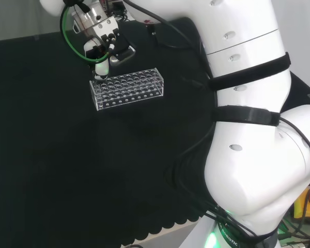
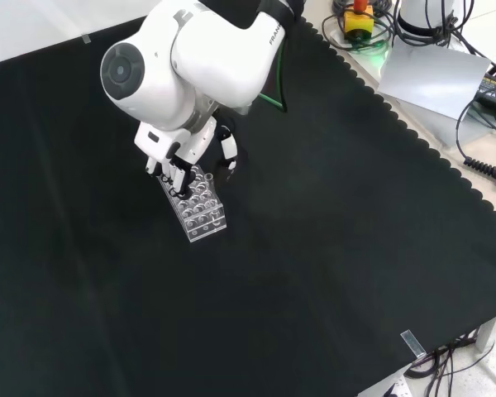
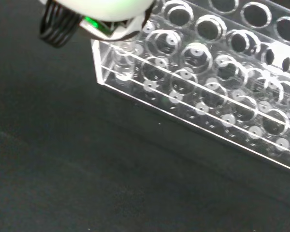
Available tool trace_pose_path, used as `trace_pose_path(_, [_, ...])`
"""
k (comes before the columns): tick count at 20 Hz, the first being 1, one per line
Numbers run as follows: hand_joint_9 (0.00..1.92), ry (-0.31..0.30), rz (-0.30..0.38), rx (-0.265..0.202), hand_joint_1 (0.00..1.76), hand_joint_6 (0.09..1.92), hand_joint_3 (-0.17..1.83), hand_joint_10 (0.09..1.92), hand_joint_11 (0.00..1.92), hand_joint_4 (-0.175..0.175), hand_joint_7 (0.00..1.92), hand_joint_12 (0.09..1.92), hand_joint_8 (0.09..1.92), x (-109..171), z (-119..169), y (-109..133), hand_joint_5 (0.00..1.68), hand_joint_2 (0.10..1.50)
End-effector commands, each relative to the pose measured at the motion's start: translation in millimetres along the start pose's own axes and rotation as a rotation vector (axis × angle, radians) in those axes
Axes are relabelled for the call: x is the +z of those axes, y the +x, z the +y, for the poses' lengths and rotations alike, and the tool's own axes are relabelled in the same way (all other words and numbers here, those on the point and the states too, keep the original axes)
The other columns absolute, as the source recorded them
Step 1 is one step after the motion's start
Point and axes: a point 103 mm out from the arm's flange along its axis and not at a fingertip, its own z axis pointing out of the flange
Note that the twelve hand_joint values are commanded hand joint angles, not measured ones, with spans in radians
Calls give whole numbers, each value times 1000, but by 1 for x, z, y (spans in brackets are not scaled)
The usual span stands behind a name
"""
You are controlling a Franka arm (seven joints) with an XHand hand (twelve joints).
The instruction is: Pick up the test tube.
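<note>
A clear plastic test tube rack (image 1: pixel 128 88) with several rows of holes lies on the black cloth. The hand (image 1: pixel 101 47) hangs over the rack's left end in the head view, its fingers curled down onto the corner hole. In the front view the hand (image 2: pixel 178 165) sits at the rack's (image 2: pixel 200 208) far end, with two fingers (image 2: pixel 176 175) pinched together and another one (image 2: pixel 229 155) held apart. The wrist view shows a clear test tube (image 3: pixel 121 55) standing in the rack's (image 3: pixel 198 92) corner hole, its top under the hand (image 3: pixel 104 12).
The arm's white links (image 1: pixel 248 103) stand at the right of the head view, and its big link (image 2: pixel 182 58) stands above the hand in the front view. Cables and a silver sheet (image 2: pixel 434 74) lie past the cloth's scalloped edge.
</note>
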Motion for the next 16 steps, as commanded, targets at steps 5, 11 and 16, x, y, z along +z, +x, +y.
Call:
trace_pose_path(5, [835,-8,84,-15,993,711,713,753,328,-72,965,1477,856,-4,-5,6,620,605])
trace_pose_path(11, [957,-30,60,-37,995,716,724,703,366,-88,1140,1460,798,-7,-5,20,681,600])
trace_pose_path(16, [1032,-21,45,-31,999,715,725,681,397,-95,1238,1447,753,-4,-6,18,767,597])
